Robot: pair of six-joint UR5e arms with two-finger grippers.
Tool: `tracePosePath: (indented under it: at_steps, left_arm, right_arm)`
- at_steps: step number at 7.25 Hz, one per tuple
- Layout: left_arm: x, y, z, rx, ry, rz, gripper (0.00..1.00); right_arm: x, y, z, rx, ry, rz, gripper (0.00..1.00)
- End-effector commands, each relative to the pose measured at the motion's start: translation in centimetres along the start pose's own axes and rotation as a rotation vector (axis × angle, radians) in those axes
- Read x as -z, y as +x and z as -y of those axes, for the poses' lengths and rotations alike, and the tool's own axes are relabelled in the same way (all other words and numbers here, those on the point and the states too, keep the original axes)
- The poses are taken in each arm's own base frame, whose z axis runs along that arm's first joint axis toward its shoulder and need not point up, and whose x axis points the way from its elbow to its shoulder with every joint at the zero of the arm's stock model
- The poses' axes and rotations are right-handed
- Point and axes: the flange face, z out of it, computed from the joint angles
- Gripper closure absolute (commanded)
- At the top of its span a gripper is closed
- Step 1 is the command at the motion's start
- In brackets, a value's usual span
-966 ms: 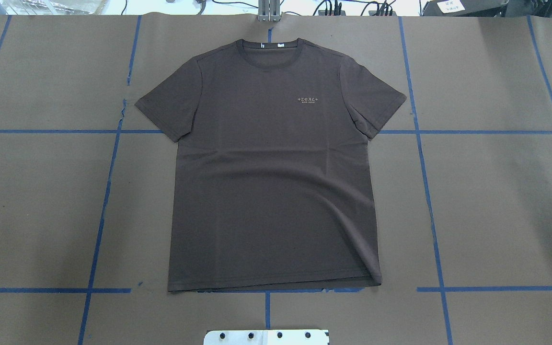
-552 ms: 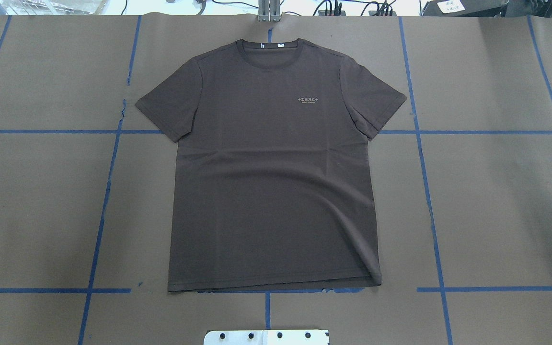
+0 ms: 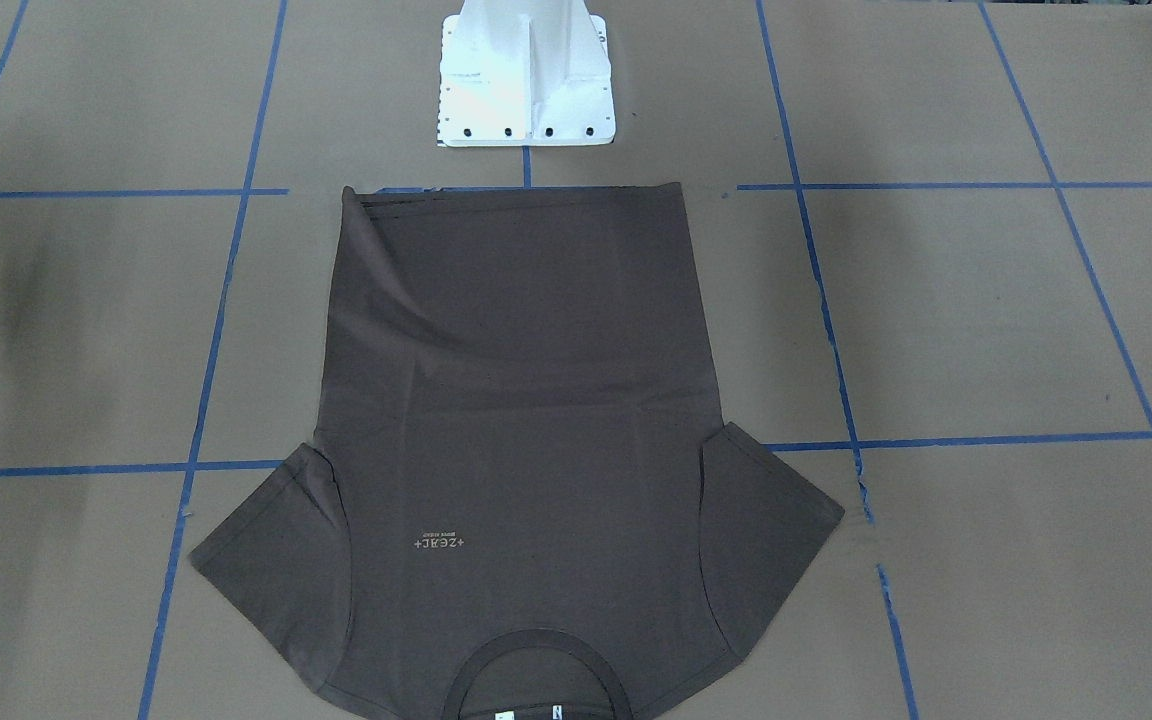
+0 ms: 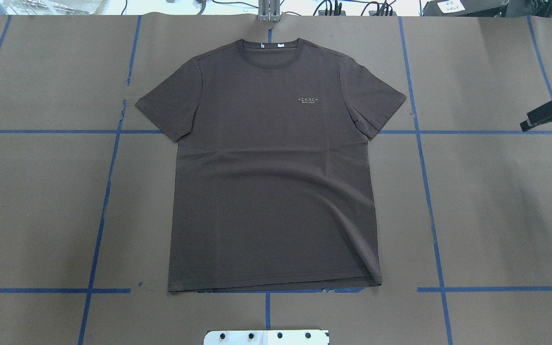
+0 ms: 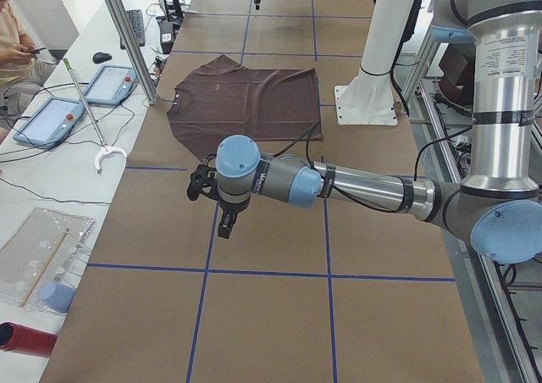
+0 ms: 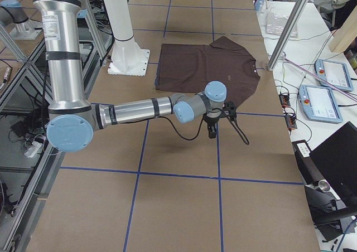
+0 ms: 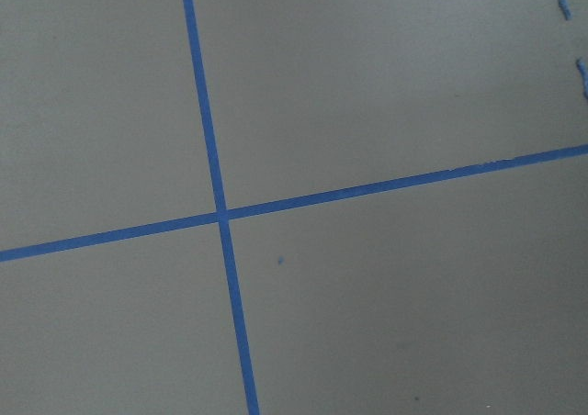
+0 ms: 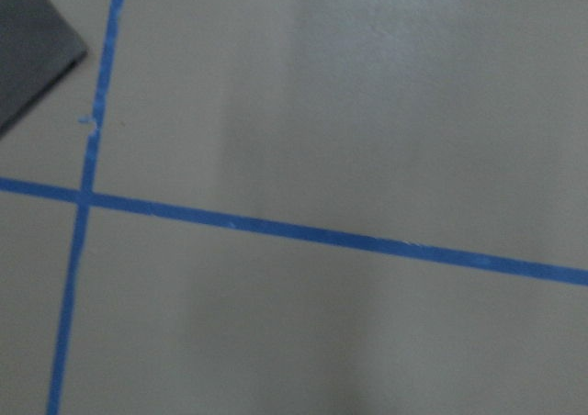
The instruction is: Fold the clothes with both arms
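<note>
A dark brown short-sleeved T-shirt (image 4: 276, 191) of thin soft fabric lies spread flat and face up in the middle of the tabletop (image 4: 496, 215), which is covered in brown paper marked with a grid of blue tape lines (image 4: 429, 201). Its ribbed round collar (image 4: 271, 60) points away from the robot, with small white neck tags (image 4: 280, 45) inside it. Its hem lies just short of the white metal base block (image 3: 526, 80). Both sleeves are spread out to the sides, and the small pale chest lettering (image 4: 308, 99) faces up. Soft wrinkles run across the lower body toward the hem corner on the robot's right.

The 2 arms hover well above bare paper, 1 on each side, both well apart from the T-shirt. The left arm (image 5: 364, 188), silver-grey tubes with light blue joint caps, shows only in a side view. Its black left fingers (image 5: 227, 224) point down near a tape line, and I cannot tell whether they are released or clenched. The right arm (image 6: 134, 110) ends in the black right fingers (image 6: 211, 130), which show at the overhead view's right edge, level with the sleeves. I cannot tell their state either. The right wrist camera catches a dark sleeve corner (image 8: 32, 48) beside a tape crossing, and the left wrist camera looks down on another crossing.
</note>
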Motion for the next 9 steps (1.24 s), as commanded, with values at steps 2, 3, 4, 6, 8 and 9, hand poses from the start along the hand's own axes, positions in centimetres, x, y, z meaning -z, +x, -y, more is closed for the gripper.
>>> tracePosePath:
  at_steps: [2, 3, 4, 6, 8, 9]
  left_arm:
    - [1.3, 2.7, 0.6, -0.063, 0.046, -0.064, 0.0]
    - [0.5, 1.7, 0.4, -0.049, 0.031, -0.061, 0.0]
    - [-0.3, 1.0, 0.2, -0.039, 0.018, -0.062, 0.0]
    - [-0.3, 1.1, 0.1, -0.043, 0.017, -0.064, 0.0]
    - [-0.6, 1.4, 0.3, -0.048, 0.013, -0.066, 0.0]
    - [-0.6, 1.4, 0.3, -0.048, 0.013, -0.066, 0.0]
  right_arm:
    - [-7.3, -19.1, 7.8, -0.268, 0.108, -0.029, 0.01]
    - [-9.2, -22.4, 8.1, -0.371, 0.171, 0.007, 0.07]
    - [-11.4, -22.7, 9.3, -0.387, 0.171, -0.008, 0.15]
    - [-13.6, -20.9, 10.6, -0.418, 0.199, -0.078, 0.31]
    - [-14.6, -22.1, 13.7, -0.431, 0.238, -0.127, 0.33]
    - [-15.1, -21.7, 13.7, -0.434, 0.234, -0.14, 0.33]
